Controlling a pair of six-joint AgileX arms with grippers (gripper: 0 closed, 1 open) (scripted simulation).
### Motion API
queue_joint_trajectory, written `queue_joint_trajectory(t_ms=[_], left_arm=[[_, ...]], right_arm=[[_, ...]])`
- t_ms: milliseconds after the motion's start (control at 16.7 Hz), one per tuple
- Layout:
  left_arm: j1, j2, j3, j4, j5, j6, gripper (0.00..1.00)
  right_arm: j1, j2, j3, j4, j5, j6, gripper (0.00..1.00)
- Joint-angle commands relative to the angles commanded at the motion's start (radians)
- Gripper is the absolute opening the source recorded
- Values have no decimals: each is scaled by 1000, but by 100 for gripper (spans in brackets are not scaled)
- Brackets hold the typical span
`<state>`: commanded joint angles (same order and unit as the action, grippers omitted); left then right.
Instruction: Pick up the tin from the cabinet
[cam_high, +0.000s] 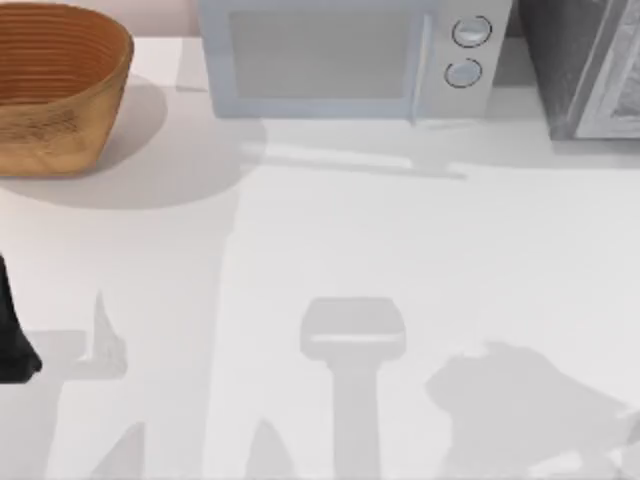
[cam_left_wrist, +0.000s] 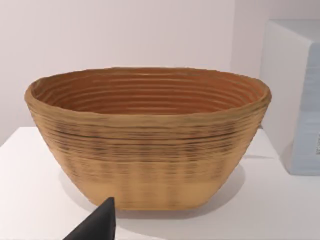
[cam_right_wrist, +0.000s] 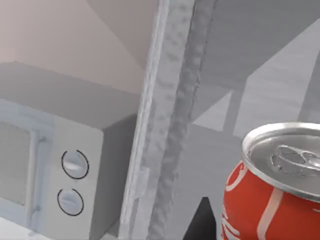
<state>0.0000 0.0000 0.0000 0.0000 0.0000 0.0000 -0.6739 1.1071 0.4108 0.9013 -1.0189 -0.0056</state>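
Right gripper (cam_right_wrist: 202, 222) seen as dark tip just beside red aluminium drink tin (cam_right_wrist: 272, 187) inside grey cabinet (cam_right_wrist: 170, 125); finger state cannot be told. Tin to be centred between fingers, gripped mid-body, withdrawn level clear of door frame. Left gripper (cam_left_wrist: 97, 225) parked near woven wicker basket (cam_left_wrist: 147, 135) on worktop (cam_high: 400, 260).

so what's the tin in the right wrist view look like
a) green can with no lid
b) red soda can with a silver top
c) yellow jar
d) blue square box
b: the right wrist view shows the tin as a red can with white lettering and a silver pull-tab top, close beside the grey cabinet.
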Motion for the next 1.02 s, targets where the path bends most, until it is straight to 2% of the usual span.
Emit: queue_joint_trajectory(t_ms=[300,540,720,1020], left_arm=[[0,0,0,0,0,0,100],[0,0,0,0,0,0,100],[0,0,0,0,0,0,100],[0,0,0,0,0,0,100]], right_arm=[[-225,565,117,364,-440,-15,0],[-341,909,169,576,-689,-28,0],[-389,1073,187,668,-777,-37,0],[-408,1153,193,709,-804,-42,0]])
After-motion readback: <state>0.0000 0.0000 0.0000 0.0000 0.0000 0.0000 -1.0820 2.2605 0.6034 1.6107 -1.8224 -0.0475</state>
